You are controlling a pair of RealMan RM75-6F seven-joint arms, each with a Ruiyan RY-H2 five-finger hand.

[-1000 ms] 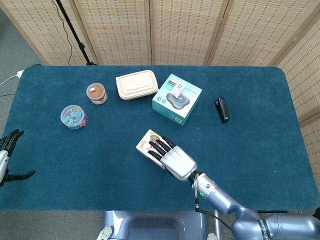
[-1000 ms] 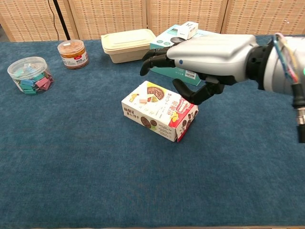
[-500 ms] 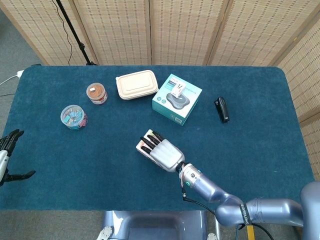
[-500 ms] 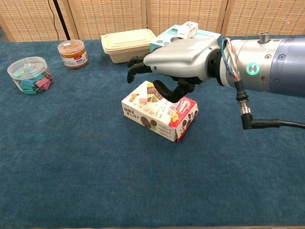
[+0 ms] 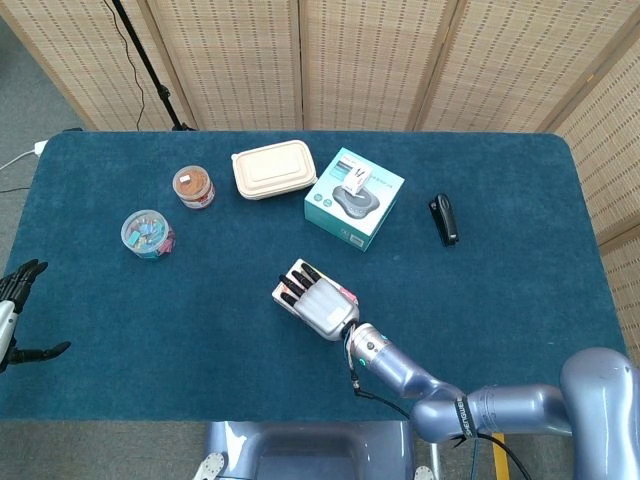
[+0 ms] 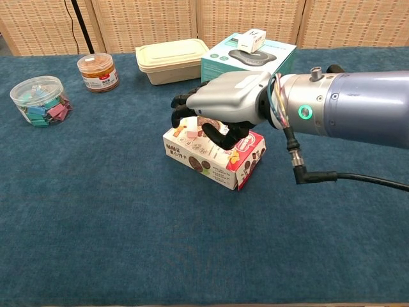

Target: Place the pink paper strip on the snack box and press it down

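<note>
Pink paper strip (image 6: 191, 133) lies on the snack box (image 6: 214, 155) under our right hand (image 6: 220, 105), fingers flat over it, so pressing down seems next.

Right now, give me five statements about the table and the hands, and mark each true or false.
1. The right hand rests on top of the snack box. True.
2. The left hand holds the clip jar. False: it hangs open off the table's left edge, away from the jar.
3. The snack box stands upright on its end. False: it lies flat.
4. A small white box sits on the teal box. True.
5. The beige lidded container is open. False: its lid is on.
</note>
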